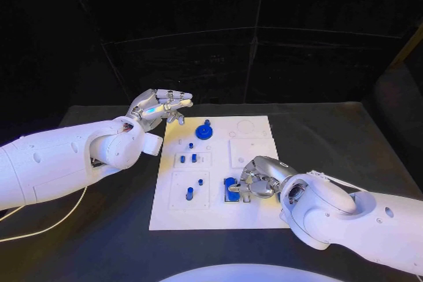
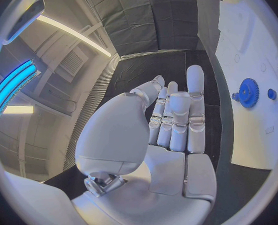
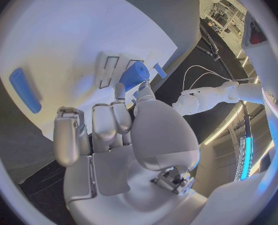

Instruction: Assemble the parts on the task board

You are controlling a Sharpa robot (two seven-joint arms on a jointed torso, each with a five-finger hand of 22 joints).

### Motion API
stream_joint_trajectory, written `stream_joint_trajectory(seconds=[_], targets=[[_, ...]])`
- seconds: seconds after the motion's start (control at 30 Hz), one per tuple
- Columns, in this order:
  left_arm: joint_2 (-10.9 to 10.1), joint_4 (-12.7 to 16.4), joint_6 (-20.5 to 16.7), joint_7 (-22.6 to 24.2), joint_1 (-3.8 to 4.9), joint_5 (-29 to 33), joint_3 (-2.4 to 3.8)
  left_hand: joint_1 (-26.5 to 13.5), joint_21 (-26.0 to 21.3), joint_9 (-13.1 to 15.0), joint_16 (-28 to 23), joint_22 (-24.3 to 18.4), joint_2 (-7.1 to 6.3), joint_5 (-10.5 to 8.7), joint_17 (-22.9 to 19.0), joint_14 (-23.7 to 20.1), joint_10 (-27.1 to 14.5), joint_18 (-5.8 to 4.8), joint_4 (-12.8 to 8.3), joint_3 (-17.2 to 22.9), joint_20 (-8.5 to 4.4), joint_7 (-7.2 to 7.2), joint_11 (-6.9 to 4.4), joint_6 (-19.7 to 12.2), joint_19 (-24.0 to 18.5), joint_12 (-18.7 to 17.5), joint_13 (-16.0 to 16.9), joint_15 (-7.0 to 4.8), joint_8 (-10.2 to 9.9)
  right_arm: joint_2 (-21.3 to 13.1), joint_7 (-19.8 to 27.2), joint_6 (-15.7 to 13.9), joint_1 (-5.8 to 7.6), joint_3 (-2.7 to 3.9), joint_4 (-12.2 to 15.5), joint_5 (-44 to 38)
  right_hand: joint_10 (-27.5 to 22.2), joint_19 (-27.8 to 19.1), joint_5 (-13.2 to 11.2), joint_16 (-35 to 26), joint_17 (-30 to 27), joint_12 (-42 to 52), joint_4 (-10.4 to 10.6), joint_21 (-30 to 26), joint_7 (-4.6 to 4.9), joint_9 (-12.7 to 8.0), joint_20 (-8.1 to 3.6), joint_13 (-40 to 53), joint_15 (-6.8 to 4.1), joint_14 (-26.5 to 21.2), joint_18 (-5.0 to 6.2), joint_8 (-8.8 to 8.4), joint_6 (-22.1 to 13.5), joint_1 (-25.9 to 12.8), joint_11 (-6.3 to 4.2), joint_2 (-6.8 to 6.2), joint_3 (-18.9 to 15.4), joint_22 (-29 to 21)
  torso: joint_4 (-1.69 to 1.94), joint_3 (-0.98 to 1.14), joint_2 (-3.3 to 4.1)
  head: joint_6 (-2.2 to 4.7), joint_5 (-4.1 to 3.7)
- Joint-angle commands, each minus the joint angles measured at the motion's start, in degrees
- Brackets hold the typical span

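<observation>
At the far left edge of the white task board (image 1: 255, 148), the left hand (image 1: 162, 106) is up in the air. Its fingers (image 2: 195, 110) are stretched out side by side and it holds nothing. Just to its right, a blue gear (image 1: 205, 131) sits on the board. Nearer the robot, small blue pegs (image 1: 187, 158) stand in the middle of the board, and more blue pieces (image 1: 191, 191) stand in the panel nearer still. On the right side, the right hand (image 1: 257, 178) is up above the board. It pinches a blue block (image 3: 134, 76) between its thumb and a finger.
</observation>
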Motion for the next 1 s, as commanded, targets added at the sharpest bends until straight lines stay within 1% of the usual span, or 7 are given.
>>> stream_joint_trajectory(seconds=[0.03,0.27,0.5,0.6,0.67,0.77,1.0], targets=[[0.0,0.1,0.6,0.2,0.07,0.1,0.03,-0.3,-0.3,0.0,-0.1,-0.1,0.06,0.14,-0.1,-0.4,-0.4,0.79,0.0,-0.5,0.21,0.03,0.11,-0.3,-0.1,0.3,0.1,-0.19,0.2,0.2,-0.4,1.3,-0.04,-0.11,-0.3,-1.6,0.4,1.2,0.1,-0.1,0.0,0.3,-0.7,0.3,-0.49,0.2,-0.5,0.2,-0.37,0.8,-0.1,0.52,0.1,0.9,-0.08,0.33,0.0,9.7,-0.01,-0.01,-0.05,-0.13,0.06],[-0.1,0.1,0.6,0.3,0.07,0.1,0.03,-0.3,-0.4,0.0,-0.1,-0.1,0.09,0.15,-0.2,-0.4,-0.5,0.8,-0.1,-0.5,0.21,0.03,0.11,-0.4,-0.1,0.4,0.1,-0.2,0.3,0.3,-0.5,1.2,-0.04,-0.11,-0.7,-3.2,0.6,1.4,0.2,-0.2,0.0,0.7,-1.7,0.4,-0.73,0.7,-0.68,0.6,-0.55,0.8,-0.16,1.28,0.0,2.8,-0.31,1.04,0.0,9.9,-0.01,-0.01,-0.04,-0.16,0.16],[-0.2,0.2,0.5,0.3,0.07,0.1,0.03,-0.3,-0.4,0.0,-0.1,-0.1,0.09,0.15,-0.2,-0.4,-0.5,0.8,-0.1,-0.5,0.21,0.03,0.11,-0.4,-0.1,0.4,0.1,-0.2,0.3,0.3,0.9,0.4,-0.04,-0.11,-0.8,-3.5,0.7,1.5,0.2,-0.2,0.0,0.8,-1.9,0.5,-0.8,0.8,-0.73,0.8,-0.6,0.8,-0.2,1.49,0.0,3.3,-0.38,1.23,0.0,10.0,-0.03,0.0,-0.03,-0.15,0.2],[-0.2,0.2,0.5,0.3,0.07,0.1,0.03,-0.3,-0.4,0.0,-0.1,-0.1,0.09,0.15,-0.2,-0.4,-0.5,0.8,-0.1,-0.5,0.21,0.03,0.11,-0.4,-0.1,0.4,0.1,-0.2,0.3,0.2,2.6,-0.6,-0.04,-0.11,-0.7,-2.3,0.7,1.5,0.0,-0.2,0.1,0.8,-1.1,0.5,-0.63,0.9,-0.74,0.8,-0.55,0.8,-0.21,1.62,-0.3,2.2,-0.26,1.36,-0.8,10.1,-0.03,0.0,-0.05,-0.13,0.18],[-0.2,0.2,0.5,0.3,0.07,0.1,0.03,-0.3,-0.4,0.0,-0.1,-0.1,0.09,0.15,-0.2,-0.4,-0.5,0.8,-0.1,-0.5,0.21,0.03,0.11,-0.4,-0.1,0.4,0.1,-0.2,0.3,0.1,4.2,-1.6,-0.04,-0.11,-0.4,-1.2,0.8,1.6,-0.4,-0.1,0.2,0.8,0.2,0.6,-0.54,0.9,-0.69,0.9,-0.47,0.8,-0.24,1.76,-0.5,0.7,-0.16,1.51,-1.8,10.2,-0.07,0.01,-0.05,-0.06,0.22],[-0.2,0.2,0.5,0.3,0.07,0.1,0.03,-0.3,-0.4,0.0,-0.1,-0.1,0.09,0.15,-0.2,-0.4,-0.5,0.8,-0.1,-0.5,0.21,0.03,0.11,-0.4,-0.1,0.4,0.1,-0.2,0.3,-0.3,6.1,-2.5,-0.05,-0.1,0.1,0.0,0.9,1.8,-0.6,0.2,0.7,1.1,1.1,0.8,-0.56,1.0,-0.67,1.1,-0.47,0.9,-0.31,1.96,-0.6,-0.2,-0.16,1.72,-2.5,10.4,-0.06,0.05,-0.05,-0.01,0.27],[-0.3,0.2,0.6,0.3,0.07,0.1,0.03,-0.3,-0.4,0.0,-0.1,-0.1,0.09,0.15,-0.2,-0.4,-0.5,0.8,-0.1,-0.5,0.21,0.03,0.11,-0.4,-0.1,0.4,0.1,-0.2,0.3,-1.5,8.4,-2.2,-0.06,-0.1,1.3,1.4,1.4,2.3,-0.5,0.6,1.5,2.0,0.8,1.2,-0.75,1.2,-0.72,1.9,-0.58,1.1,-0.47,2.25,-0.5,0.8,-0.32,1.75,-2.6,11.0,-0.03,0.03,-0.02,-0.01,0.35]])
